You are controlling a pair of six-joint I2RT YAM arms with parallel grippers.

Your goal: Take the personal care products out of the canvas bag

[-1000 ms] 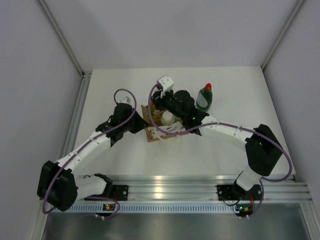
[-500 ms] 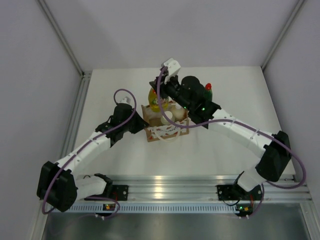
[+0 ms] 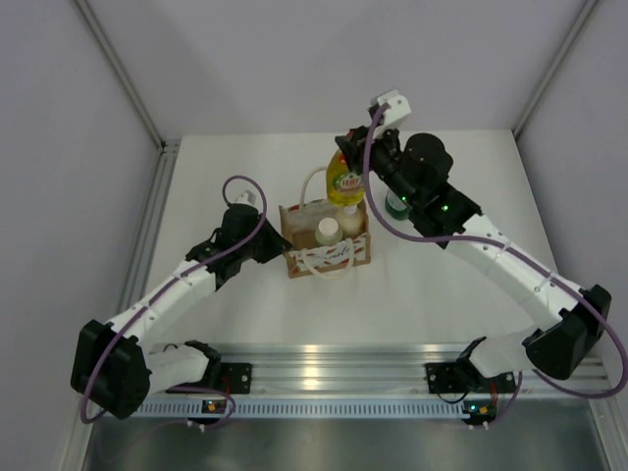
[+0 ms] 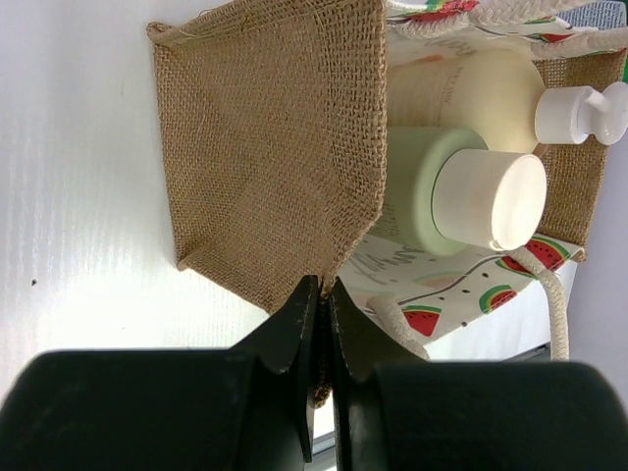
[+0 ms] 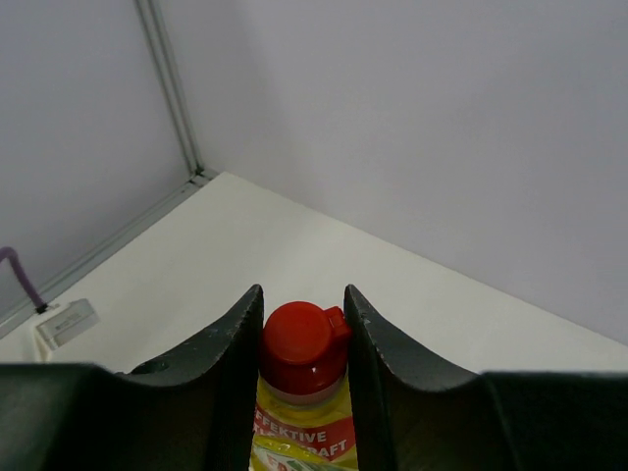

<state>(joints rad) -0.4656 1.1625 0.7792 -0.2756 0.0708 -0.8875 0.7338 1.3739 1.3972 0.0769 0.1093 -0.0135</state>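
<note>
The tan canvas bag (image 3: 326, 238) stands mid-table. My left gripper (image 4: 324, 294) is shut on the bag's burlap rim (image 4: 294, 147) at its left side. Inside the bag I see the pale greenish cylinder with white cap (image 4: 461, 191) and the cream pump bottle (image 4: 500, 93). My right gripper (image 5: 302, 319) is shut on the red cap of the yellow bottle (image 5: 299, 432), which hangs lifted above the bag's far side (image 3: 343, 180). The dark green bottle (image 3: 395, 203) stands on the table to the right, mostly hidden behind my right arm.
White table (image 3: 245, 177) with grey walls and metal corner posts at the far left (image 3: 157, 137) and right. An aluminium rail (image 3: 324, 368) runs along the near edge. A cream rope handle (image 3: 314, 177) loops up at the bag's far side.
My right gripper has risen and moved right, drawing the yellow bottle up out of the bag. My left gripper has stayed clamped on the bag's rim.
</note>
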